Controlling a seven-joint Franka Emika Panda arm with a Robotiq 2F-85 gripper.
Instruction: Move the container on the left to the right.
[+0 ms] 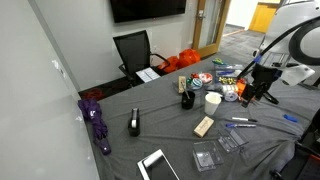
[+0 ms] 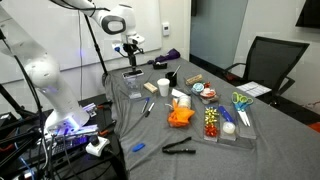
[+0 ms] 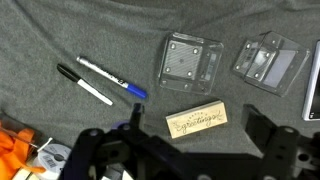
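Approach step: gripper (image 3: 190, 150) hovers open, empty, above the container (image 3: 190, 62); next, descend and straddle its walls.

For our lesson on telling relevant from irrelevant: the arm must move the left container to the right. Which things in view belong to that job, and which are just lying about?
Belongs to the job: the clear container at left in the wrist view; the gripper, open.

Just lying about: the other clear box; wooden block; blue-capped pen; black marker; white cup.
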